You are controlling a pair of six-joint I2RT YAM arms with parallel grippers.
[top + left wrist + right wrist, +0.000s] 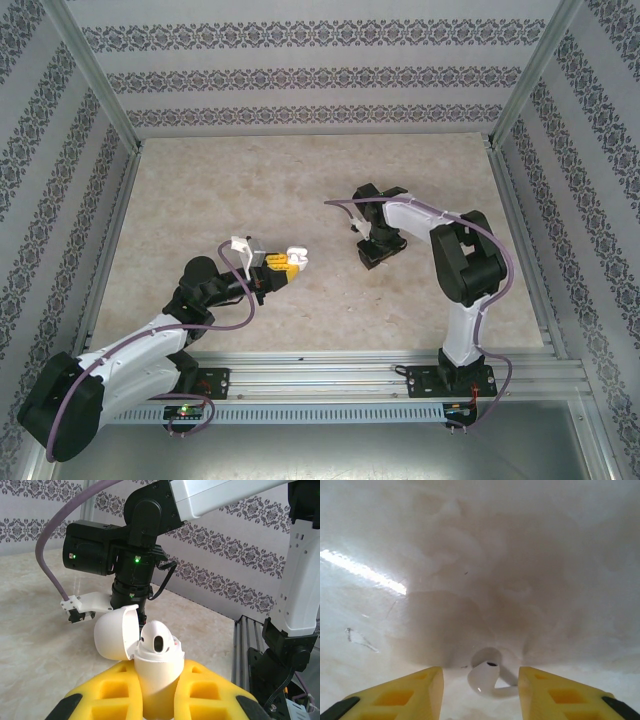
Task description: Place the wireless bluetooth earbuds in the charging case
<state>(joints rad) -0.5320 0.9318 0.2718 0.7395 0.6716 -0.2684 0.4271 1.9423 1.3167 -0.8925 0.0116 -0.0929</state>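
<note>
My left gripper (283,266) is shut on the white charging case (156,680), which stands upright between its yellow fingers (107,692). The case's lid (115,635) is flipped open to the left. One white earbud (158,641) sits in the case's mouth, its dark opening facing the camera. My right gripper (373,260) points down at the table to the right of the case. In the right wrist view it (480,676) is open, with its yellow jaws on either side of a second white earbud (483,679) lying on the table. That earbud's stem reaches toward the right finger.
The beige table (200,190) is walled on three sides by patterned panels (300,60). An aluminium rail (350,375) carrying both arm bases runs along the near edge. My right arm (145,555) rises just behind the held case in the left wrist view.
</note>
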